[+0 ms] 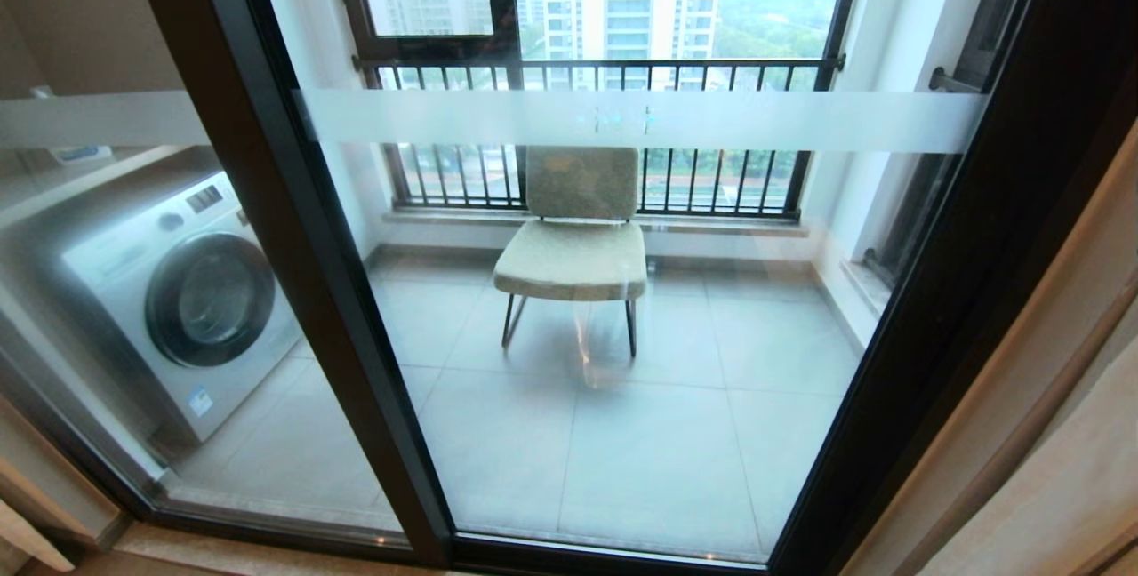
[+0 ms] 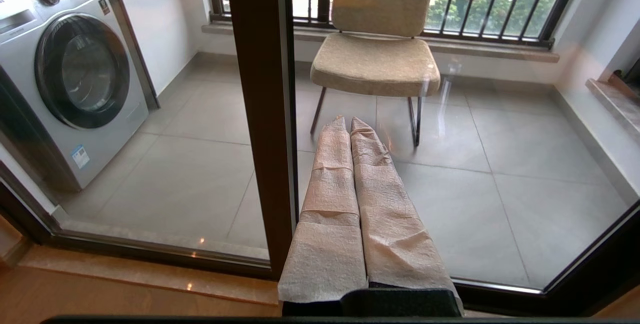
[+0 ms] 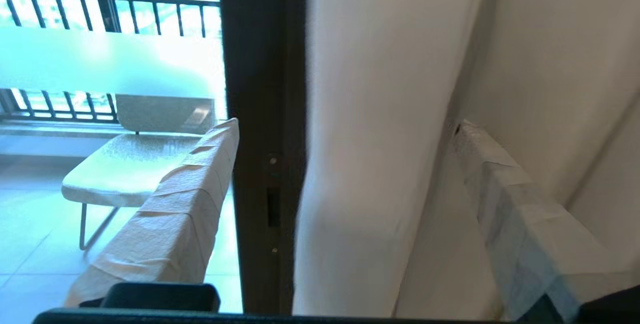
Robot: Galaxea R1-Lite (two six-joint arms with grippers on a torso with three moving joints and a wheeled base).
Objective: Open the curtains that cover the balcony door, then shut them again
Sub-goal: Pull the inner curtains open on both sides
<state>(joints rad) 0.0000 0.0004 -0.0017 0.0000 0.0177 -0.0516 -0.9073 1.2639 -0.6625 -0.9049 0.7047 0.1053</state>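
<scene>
Balcony door (image 1: 622, 336) glass found uncovered across centre of head view. Cream curtains (image 3: 380, 164) gathered at 3 o'clock beside dark frame. Right gripper (image 3: 345, 129) jaws spread wide around a curtain fold, not clamped. Left gripper (image 2: 350, 124) jaws clenched, empty, facing glass. Chair (image 1: 576, 238) noted beyond at 12 o'clock.

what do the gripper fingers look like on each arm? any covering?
Left gripper: two long tapered fingers wrapped in pale pinkish-beige crinkled tape or cloth, layered in overlapping bands, on a black base. Right gripper: the same wrapped fingers, one looking beige, the other greyish-white, also on black mounts. No cables or markings visible.
</scene>
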